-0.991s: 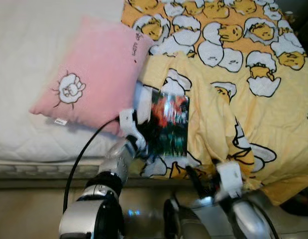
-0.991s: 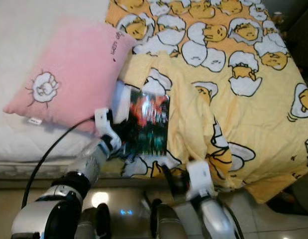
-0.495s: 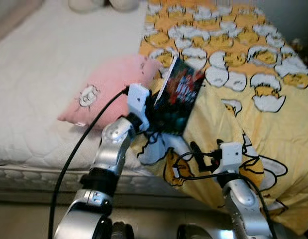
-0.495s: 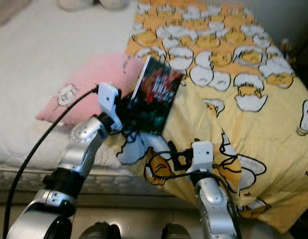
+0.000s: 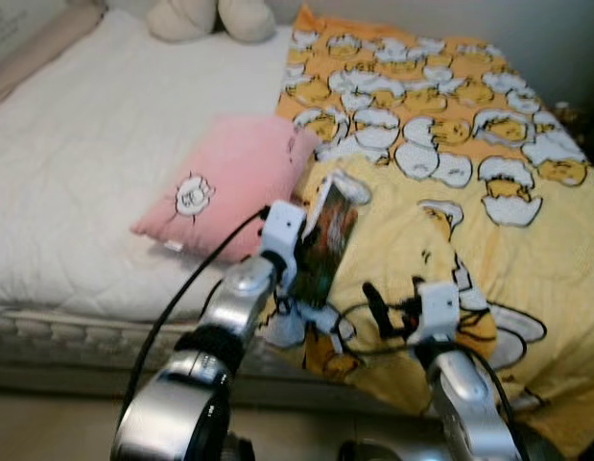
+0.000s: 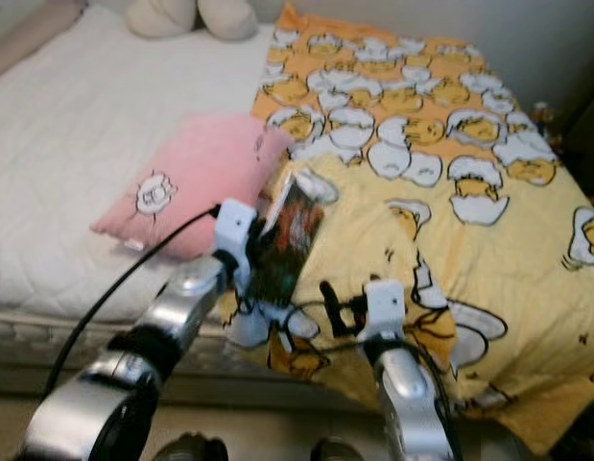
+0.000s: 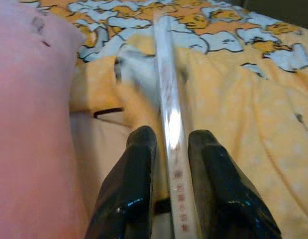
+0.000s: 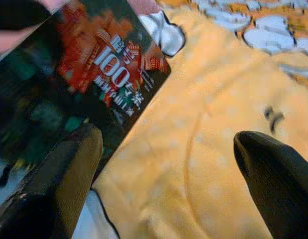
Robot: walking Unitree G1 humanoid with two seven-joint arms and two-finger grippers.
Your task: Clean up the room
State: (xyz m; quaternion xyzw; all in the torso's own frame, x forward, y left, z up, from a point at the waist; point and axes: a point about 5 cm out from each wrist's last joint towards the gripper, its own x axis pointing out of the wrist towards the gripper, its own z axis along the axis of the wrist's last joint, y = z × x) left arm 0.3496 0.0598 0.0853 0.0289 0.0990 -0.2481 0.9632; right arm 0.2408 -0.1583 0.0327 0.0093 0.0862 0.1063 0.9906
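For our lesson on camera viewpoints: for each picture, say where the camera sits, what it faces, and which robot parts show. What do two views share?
Head views: look down at bed; both arms show.
Left wrist: along left gripper clamping book edge-on.
Right wrist: past open right gripper at blanket.
Shared: book's cover, pink pillow.

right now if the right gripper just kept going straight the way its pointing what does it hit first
Most likely the yellow duvet: the open right gripper points at its folds. The book held by the left gripper lies just beside that line, so depth is uncertain.
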